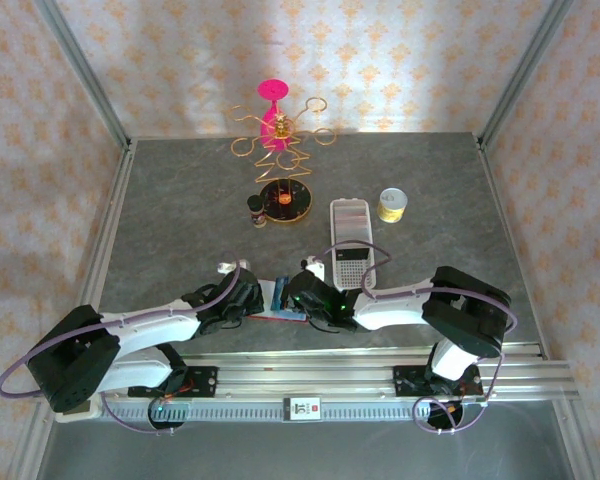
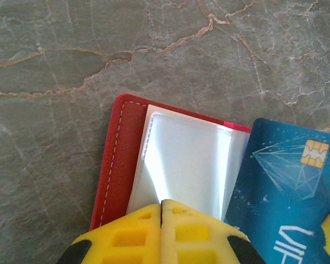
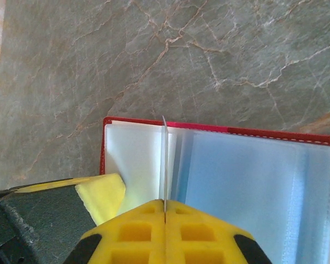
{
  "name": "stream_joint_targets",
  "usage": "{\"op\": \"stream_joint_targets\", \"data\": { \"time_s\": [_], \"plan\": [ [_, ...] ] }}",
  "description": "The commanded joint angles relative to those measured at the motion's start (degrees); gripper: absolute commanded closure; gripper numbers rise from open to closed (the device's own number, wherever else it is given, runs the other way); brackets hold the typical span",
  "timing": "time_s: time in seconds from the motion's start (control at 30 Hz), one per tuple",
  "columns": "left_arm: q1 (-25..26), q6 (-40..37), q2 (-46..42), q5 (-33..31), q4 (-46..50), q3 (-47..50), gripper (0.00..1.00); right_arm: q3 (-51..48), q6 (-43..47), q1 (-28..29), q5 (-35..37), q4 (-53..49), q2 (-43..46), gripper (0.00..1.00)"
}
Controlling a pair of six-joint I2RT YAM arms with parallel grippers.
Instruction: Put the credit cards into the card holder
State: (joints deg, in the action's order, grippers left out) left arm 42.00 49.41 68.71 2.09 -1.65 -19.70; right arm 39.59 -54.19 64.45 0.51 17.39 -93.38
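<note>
Both left tool [image 2: 161, 204] and right tool [image 3: 165, 204] sit closed at card holder [image 2: 118, 159], marbled table [image 2: 99, 55].

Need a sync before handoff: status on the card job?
Right gripper shut on a clear pocket leaf of the red card holder. Left gripper shut on another leaf. Blue credit card against the pockets, mostly outside. Nothing in the way.

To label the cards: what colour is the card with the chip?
The credit card is blue with pale line art; the left wrist view shows it best.
</note>
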Motion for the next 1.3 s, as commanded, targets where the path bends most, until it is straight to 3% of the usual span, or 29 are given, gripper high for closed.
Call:
{"op": "stream_joint_targets", "data": {
  "time_s": [0.0, 0.3, 0.5, 0.6, 0.87, 1.1, 1.27],
  "plan": [
    [0.00, -0.58, 0.76, -1.12, 3.67, 2.39, 1.00, -1.60, -3.07, 0.05, -0.82, 0.74, -1.36, 1.00],
    [0.00, -0.46, 0.12, -1.29, 3.84, 2.35, 0.95, -3.91, -7.56, 0.06, -2.50, 5.39, -1.50, 1.00],
    [-0.01, -1.07, -1.44, -3.41, 6.37, 0.94, 0.84, -3.77, -7.06, 0.03, -2.88, 5.42, -2.73, 1.00],
    [-0.06, -1.27, -2.58, -4.84, 7.67, 0.14, 0.73, -3.95, -6.90, 0.06, -2.63, 5.19, -2.69, 1.00],
    [-0.08, 0.16, -4.10, -9.27, 9.65, 0.02, 0.71, -4.14, -6.56, 0.04, -2.78, 5.37, -3.21, 1.00],
    [-0.12, -0.08, -6.55, -6.94, 7.93, -0.24, 0.65, -3.31, -5.86, 0.05, -3.63, 5.16, -4.65, 1.00],
    [-0.07, 0.15, -11.67, -9.08, 7.72, 1.16, 0.60, -2.78, -5.70, 0.06, -3.41, 4.39, -5.39, 1.00]
  ]
}}
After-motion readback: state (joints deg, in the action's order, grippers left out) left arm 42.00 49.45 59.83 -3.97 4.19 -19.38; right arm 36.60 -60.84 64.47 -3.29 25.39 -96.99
